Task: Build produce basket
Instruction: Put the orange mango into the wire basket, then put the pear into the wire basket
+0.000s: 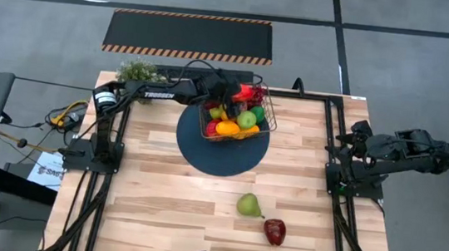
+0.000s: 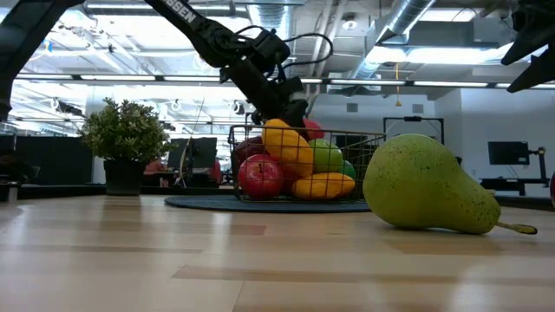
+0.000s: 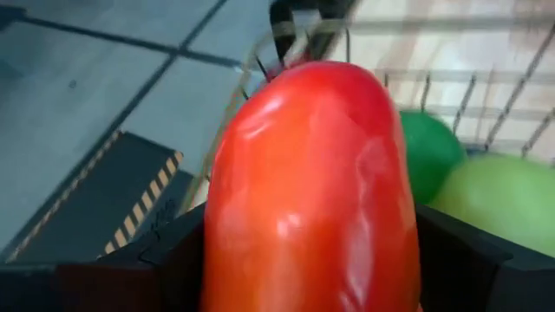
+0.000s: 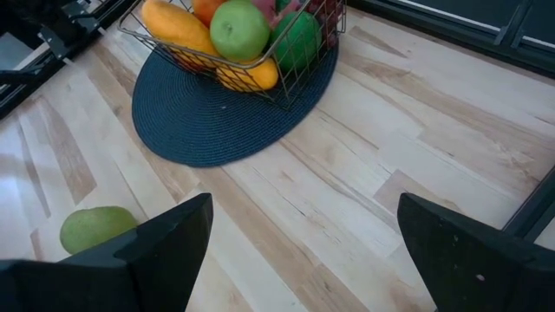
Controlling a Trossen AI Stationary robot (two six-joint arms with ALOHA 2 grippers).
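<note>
The left gripper (image 1: 241,90) hangs over the far side of the square gold-bronze wire-mesh basket (image 1: 266,111), its dark fingers (image 3: 173,251) pinching a glossy, smooth red pepper (image 3: 312,191) whose long axis seems to run forward between them. The basket sits on a round dark blue woven mat (image 1: 221,154), heaped with plastic produce (image 2: 295,165). A speckled green pear (image 1: 250,204) lies on its side on the pale wooden table (image 1: 157,210), near a dark red apple (image 1: 275,231). The right gripper (image 4: 295,251), fingers spread, waits by the table's right edge.

I count one wire basket (image 1: 238,118) on one blue mat (image 1: 220,154), two fruits loose on the surface: one green pear (image 1: 249,204), one dark red apple (image 1: 275,231); one potted plant (image 1: 138,72).
</note>
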